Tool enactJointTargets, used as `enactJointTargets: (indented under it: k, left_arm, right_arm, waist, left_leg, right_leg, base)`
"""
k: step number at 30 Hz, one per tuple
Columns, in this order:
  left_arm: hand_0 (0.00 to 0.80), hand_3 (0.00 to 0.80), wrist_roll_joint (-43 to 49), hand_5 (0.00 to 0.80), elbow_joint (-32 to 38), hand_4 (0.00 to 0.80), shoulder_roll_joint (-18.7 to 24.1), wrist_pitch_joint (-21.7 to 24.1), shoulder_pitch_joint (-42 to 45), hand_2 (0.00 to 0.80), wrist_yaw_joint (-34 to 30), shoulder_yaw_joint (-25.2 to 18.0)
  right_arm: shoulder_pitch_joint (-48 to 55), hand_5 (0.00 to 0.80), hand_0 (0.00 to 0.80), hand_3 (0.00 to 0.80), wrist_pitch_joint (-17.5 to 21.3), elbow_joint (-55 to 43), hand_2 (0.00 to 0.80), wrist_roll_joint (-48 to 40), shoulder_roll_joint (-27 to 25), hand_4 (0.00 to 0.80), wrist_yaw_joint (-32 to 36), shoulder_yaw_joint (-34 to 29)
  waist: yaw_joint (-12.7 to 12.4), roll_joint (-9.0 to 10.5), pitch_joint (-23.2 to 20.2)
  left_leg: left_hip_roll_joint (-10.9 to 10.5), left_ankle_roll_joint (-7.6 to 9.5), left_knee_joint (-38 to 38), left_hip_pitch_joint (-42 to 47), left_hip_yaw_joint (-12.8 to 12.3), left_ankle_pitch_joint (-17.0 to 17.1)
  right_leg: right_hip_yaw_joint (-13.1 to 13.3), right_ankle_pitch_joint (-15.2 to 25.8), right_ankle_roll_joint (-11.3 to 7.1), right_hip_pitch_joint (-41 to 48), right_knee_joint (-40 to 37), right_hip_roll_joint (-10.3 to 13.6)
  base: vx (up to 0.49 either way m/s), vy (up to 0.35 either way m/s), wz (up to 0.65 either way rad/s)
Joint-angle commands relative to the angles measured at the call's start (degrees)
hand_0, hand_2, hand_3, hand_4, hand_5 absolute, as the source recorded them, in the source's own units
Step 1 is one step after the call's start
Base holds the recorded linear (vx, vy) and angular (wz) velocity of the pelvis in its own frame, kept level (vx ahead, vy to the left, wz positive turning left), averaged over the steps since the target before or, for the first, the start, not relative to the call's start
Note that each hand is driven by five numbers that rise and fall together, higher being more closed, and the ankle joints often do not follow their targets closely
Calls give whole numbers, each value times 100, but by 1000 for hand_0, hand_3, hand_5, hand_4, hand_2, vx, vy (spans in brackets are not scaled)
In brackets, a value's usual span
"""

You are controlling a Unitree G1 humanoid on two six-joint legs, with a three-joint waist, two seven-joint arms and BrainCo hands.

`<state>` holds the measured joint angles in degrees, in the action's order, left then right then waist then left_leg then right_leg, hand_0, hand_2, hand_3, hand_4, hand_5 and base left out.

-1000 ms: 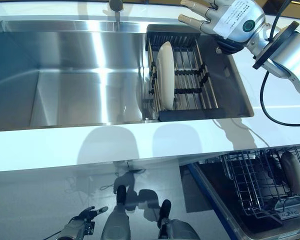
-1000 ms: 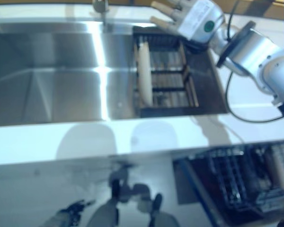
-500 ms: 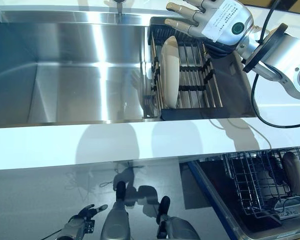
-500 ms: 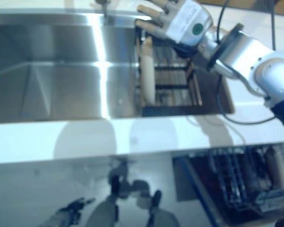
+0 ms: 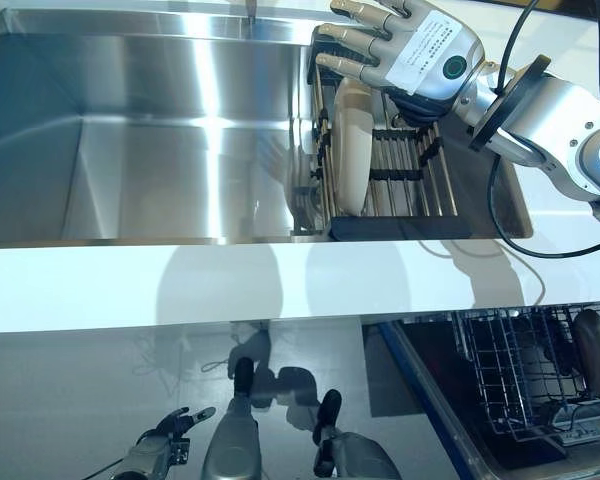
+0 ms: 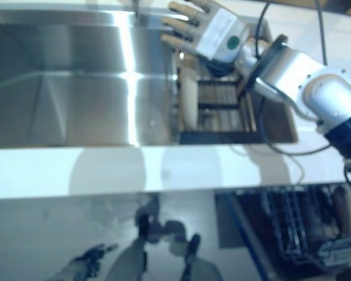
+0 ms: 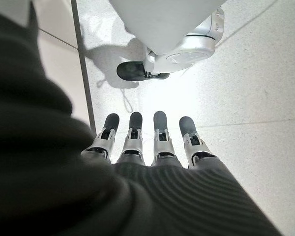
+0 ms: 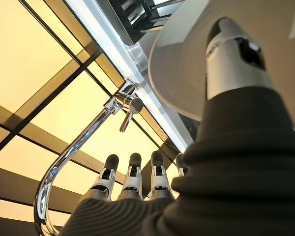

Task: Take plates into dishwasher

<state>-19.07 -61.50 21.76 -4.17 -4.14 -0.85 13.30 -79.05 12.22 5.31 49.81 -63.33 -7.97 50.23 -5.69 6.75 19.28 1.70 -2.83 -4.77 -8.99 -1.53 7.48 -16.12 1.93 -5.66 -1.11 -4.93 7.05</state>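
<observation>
Right now the right hand (image 5: 412, 52) hovers with fingers (image 5: 352, 42) spread, holding nothing, above the plate (image 5: 353, 148) standing on edge in the sink rack (image 5: 420, 190); a glancing grip could tip it against the bars

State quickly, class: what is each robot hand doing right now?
Left hand: open, holding nothing.
Right hand: open above the plate, holding nothing.

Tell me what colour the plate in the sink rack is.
White plate, clearest in the left eye view.
</observation>
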Motion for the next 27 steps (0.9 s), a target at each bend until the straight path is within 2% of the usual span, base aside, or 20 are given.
enactJointTargets:
  k: [1, 19, 27]
  left_arm:
    - [0, 0, -168, 0, -63, 0, 40, 60, -122, 0, 54, 84]
    - [0, 0, -168, 0, -85, 0, 19, 147, -133, 0, 35, 101]
    - [0, 0, -210, 0, -32, 0, 49, 164, -92, 0, 10, 100]
  right_arm:
    - [-640, 0, 0, 0, -116, -63, 0, -275, -54, 0, 1, 254]
    - [-647, 0, 0, 0, -11, -318, 0, -54, 8, 0, 474, 316]
    - [-591, 0, 0, 0, 224, -431, 0, 156, -50, 0, 712, 435]
  waist:
    - [-122, 54, -10]
    - [-135, 84, 31]
    - [-136, 81, 39]
  left_leg:
    - [-275, 122, -23, 257, -19, -506]
    - [-260, 106, -23, 224, -72, -494]
    - [-248, 92, -23, 215, -109, -485]
  right_leg:
    - [137, 373, -236, -357, 22, -188]
    - [93, 381, -241, -370, 6, -177]
    - [65, 393, -248, -376, -7, -169]
  base:
    - [0, 0, 0]
    - [0, 0, 0]
    - [0, 0, 0]
